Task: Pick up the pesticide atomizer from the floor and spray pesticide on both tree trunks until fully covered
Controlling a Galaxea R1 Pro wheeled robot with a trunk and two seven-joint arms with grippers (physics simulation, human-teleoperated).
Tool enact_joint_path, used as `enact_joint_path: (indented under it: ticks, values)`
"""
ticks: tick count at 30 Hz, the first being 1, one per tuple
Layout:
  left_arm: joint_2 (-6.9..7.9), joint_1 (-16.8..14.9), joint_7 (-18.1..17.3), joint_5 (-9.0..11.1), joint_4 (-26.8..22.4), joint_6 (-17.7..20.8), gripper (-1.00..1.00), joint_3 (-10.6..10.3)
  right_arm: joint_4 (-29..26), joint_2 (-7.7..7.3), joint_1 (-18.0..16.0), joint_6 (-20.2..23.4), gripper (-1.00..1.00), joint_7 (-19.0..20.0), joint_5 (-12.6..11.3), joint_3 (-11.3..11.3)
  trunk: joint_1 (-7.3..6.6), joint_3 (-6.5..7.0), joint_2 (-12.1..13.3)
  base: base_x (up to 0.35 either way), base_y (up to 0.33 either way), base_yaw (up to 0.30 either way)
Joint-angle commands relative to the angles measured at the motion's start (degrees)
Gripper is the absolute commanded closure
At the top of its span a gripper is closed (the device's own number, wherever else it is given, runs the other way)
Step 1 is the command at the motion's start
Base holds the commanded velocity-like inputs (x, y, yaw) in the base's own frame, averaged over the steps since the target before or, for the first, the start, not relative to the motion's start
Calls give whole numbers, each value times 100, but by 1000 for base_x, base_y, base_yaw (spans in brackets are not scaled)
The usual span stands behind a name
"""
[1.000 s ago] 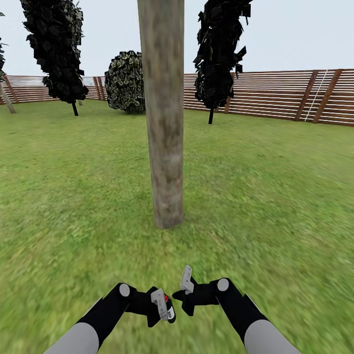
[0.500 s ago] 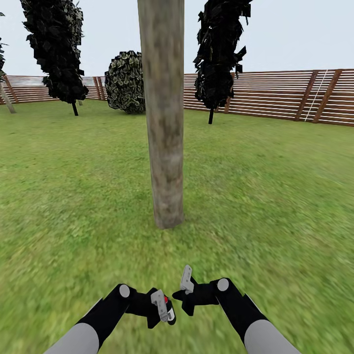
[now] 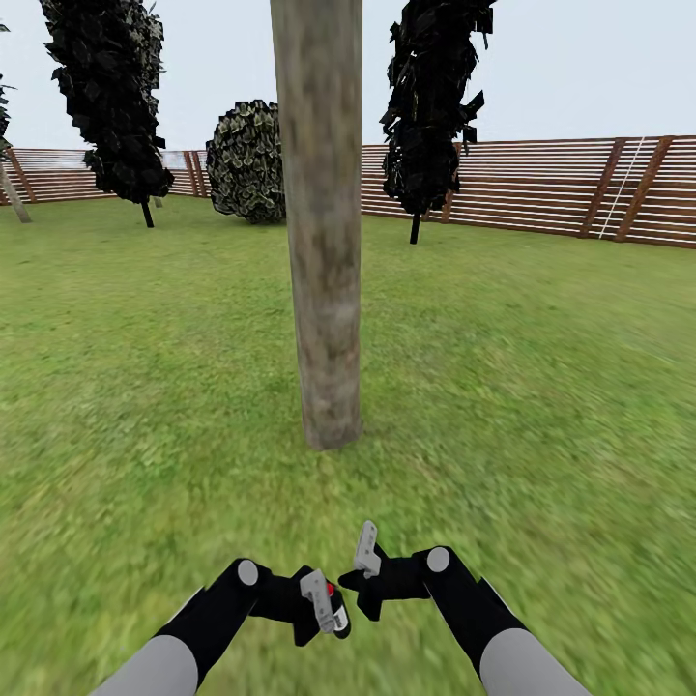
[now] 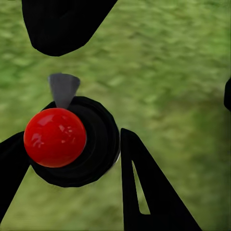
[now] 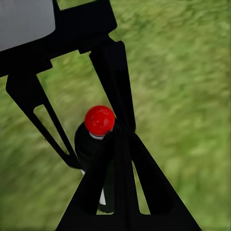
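Since earlier frame, our left pincer (image 3: pixel 327 607) nudged slightly toward centre; camera unmoved. Garden: lawn (image 3: pixel 541 387), slat fence (image 3: pixel 541 193) behind. Tree trunk (image 3: pixel 324 290) dead ahead, bare, no specks visible. Our left pincer clamps pesticide atomizer (image 4: pixel 72 142), red top (image 5: pixel 99 120) showing. Our right pincer (image 3: pixel 362 565) beside it, shut and empty. Step, we judge: bringing atomizer's red top to right pincer to switch it on. Next: press red top with right pincer's tip until it turns green, then draw atomizer back left.

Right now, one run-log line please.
left hand: shut on atomizer | right hand: shut, empty | tree trunk: ahead, no specks visible
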Motion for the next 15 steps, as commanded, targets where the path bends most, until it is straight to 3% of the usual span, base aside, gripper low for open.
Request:
enact_joint_path:
  ticks: [1, 15]
  values:
    - [-8, -2, -9, -53, -6, -49, 100, 5, -6, 2, -2, -49, 100, 4, 59, -7, -1, -5, -2, 0, 0, 0]
    - [-44, -2, -3, -30, -23, -59, 100, 3, -7, 3, -2, -49, 100, 4, 62, -7, -1, -5, -2, 0, 0, 0]
